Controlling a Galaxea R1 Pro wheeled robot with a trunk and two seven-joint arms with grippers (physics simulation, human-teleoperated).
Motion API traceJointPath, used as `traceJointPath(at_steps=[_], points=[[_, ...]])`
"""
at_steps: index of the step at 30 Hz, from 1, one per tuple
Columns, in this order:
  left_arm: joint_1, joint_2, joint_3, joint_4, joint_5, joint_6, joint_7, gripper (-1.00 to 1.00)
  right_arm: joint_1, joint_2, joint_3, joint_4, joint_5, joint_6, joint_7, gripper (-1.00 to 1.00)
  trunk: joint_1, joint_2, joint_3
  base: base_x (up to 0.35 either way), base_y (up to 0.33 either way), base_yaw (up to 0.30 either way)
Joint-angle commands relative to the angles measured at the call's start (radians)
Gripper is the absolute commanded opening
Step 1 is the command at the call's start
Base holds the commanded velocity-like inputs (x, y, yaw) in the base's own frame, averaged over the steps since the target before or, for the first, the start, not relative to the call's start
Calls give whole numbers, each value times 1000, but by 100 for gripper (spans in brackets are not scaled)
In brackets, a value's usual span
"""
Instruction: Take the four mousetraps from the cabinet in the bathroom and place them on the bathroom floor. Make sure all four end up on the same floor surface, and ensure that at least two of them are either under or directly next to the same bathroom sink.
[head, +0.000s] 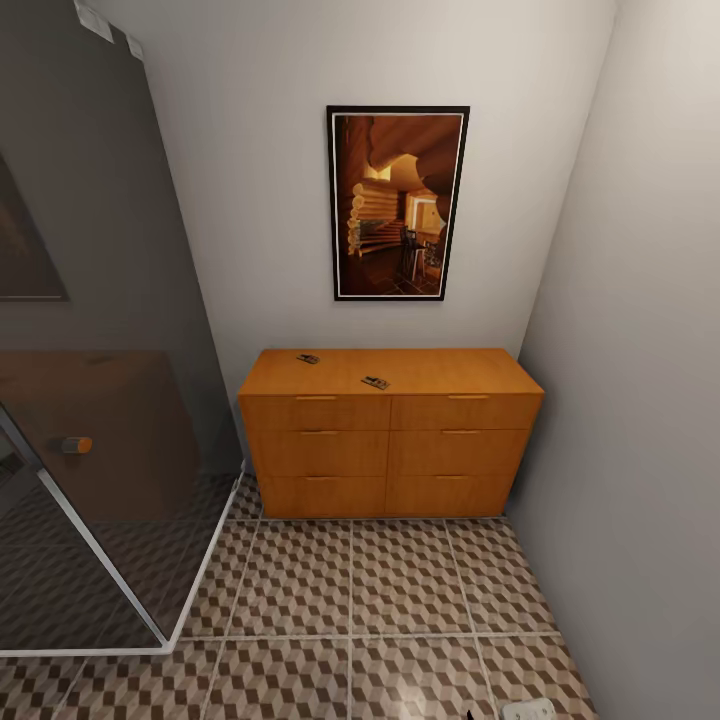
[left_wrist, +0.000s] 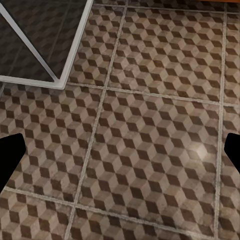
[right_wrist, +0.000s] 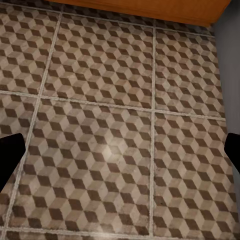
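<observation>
The orange-brown cabinet (head: 390, 440) stands against the far wall, all six drawers closed. Two mousetraps lie on its flat top: one (head: 308, 358) near the back left, another (head: 376, 382) nearer the front middle. The cube-patterned bathroom floor (head: 350, 600) stretches between me and the cabinet. My left gripper (left_wrist: 120, 155) hangs open over bare tiles, its dark fingertips (left_wrist: 10, 155) at the picture's edges. My right gripper (right_wrist: 120, 155) is also open and empty above the tiles, with the cabinet's base (right_wrist: 150, 10) a little ahead of it.
A glass shower enclosure (head: 100, 450) with a white frame takes up the left side, and its corner (left_wrist: 55, 82) is near my left gripper. A grey wall (head: 640, 400) closes the right side. A framed picture (head: 398, 202) hangs above the cabinet.
</observation>
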Motion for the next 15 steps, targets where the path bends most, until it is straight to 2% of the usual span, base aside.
traceJointPath(at_steps=[1,8,11,14,15], points=[[-2,-1,-9,3,2,-4,5,100,-1,0,7,1,8,-1,-10,100,1,-2,-2,0,0,0],[-2,0,-9,3,2,-4,5,100,-1,1,7,-4,12,1,-17,100,1,-2,-2,0,0,0],[-2,0,-9,3,2,-4,5,100,-1,-2,4,-21,12,15,-53,100,1,-2,-2,0,0,0],[-2,-1,-9,3,2,-4,5,100,-1,-3,4,-76,12,60,-102,100,1,-2,-2,0,0,0],[-2,-1,-9,3,2,-4,5,100,-1,-3,3,-123,12,113,-122,100,1,-2,-2,0,0,0]])
